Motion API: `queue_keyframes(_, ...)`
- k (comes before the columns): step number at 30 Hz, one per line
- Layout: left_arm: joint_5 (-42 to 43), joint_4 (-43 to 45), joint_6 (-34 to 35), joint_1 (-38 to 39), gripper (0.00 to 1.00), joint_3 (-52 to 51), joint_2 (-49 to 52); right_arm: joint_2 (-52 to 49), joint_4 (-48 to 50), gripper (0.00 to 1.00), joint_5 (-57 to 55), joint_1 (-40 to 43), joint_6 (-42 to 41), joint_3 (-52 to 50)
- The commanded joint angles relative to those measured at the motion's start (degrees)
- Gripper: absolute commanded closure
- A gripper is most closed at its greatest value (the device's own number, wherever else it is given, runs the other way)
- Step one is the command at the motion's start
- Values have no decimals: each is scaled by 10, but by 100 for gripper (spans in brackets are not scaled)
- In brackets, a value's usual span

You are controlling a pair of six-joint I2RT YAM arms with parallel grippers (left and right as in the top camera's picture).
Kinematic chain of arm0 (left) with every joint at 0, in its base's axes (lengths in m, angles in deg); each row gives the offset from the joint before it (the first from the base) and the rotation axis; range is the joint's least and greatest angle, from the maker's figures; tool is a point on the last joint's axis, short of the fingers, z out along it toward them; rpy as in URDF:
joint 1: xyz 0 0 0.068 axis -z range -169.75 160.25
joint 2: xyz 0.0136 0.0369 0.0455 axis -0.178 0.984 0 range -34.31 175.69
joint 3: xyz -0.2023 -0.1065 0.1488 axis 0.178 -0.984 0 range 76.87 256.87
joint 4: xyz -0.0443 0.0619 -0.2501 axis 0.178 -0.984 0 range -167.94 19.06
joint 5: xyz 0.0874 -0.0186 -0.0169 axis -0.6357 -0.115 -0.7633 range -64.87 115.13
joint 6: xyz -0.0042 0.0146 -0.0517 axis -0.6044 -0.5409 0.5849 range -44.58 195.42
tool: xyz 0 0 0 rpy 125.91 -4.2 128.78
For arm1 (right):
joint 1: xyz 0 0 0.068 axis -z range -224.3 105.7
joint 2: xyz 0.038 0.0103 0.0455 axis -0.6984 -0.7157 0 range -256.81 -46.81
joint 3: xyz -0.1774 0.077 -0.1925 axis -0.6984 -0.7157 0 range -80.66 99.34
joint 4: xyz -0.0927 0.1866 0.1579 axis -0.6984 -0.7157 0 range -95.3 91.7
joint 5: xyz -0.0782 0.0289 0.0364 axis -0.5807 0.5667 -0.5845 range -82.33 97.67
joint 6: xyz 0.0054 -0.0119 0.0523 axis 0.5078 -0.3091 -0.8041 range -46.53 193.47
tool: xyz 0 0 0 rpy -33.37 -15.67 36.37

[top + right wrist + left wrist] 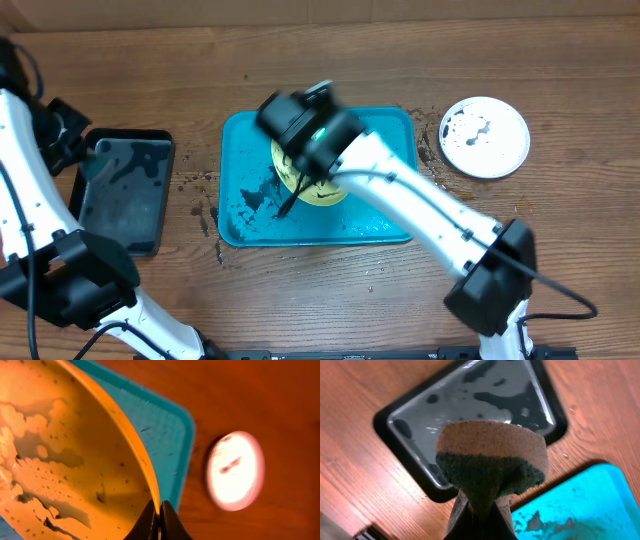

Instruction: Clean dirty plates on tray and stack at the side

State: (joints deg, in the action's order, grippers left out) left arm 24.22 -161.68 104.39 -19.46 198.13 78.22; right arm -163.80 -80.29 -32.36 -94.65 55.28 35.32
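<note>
The turquoise tray lies mid-table with black smears and water on it; it also shows in the right wrist view and the left wrist view. My right gripper is shut on the rim of the yellow-green plate, which is tilted over the tray and still smeared. The white-rimmed plate lies on the table right of the tray, with black smears. My left gripper is shut on a sponge above the black tray. The light blue plate is out of view.
The smaller black tray with water on it sits left of the turquoise tray. Dark specks lie on the wood around the turquoise tray's left edge. My right arm stretches across the tray's right front corner.
</note>
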Motion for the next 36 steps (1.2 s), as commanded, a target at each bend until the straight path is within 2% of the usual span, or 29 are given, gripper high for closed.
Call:
queue_keyframes(1,12,6,20,-21,96,-23,3,3,-2,96,-206,-45,66,16)
queue_keyframes(6,42,20,19,-31,95,-47,3,3,-4,96,-379,-104,79,16)
queue_keyframes(11,42,21,19,-30,96,-48,3,3,-4,96,-453,-139,131,16)
queue_keyframes(14,44,22,19,-30,96,-48,3,3,-4,96,-490,-148,140,16)
queue_keyframes(20,50,24,19,-30,96,-48,3,3,13,96,-488,-149,134,16)
queue_keyframes(22,50,25,19,-30,96,-48,3,3,32,96,-451,-148,112,16)
queue_keyframes(24,50,27,19,-30,96,-48,3,3,61,96,-300,-134,83,14)
queue_keyframes(28,51,26,19,-30,96,-48,3,0,99,96,-131,-78,88,-11)
queue_keyframes(33,54,26,18,-28,96,-48,3,4,45,96,-128,-37,41,-15)
queue_keyframes(36,54,26,17,-28,96,-48,3,10,28,96,-156,-26,-20,-15)
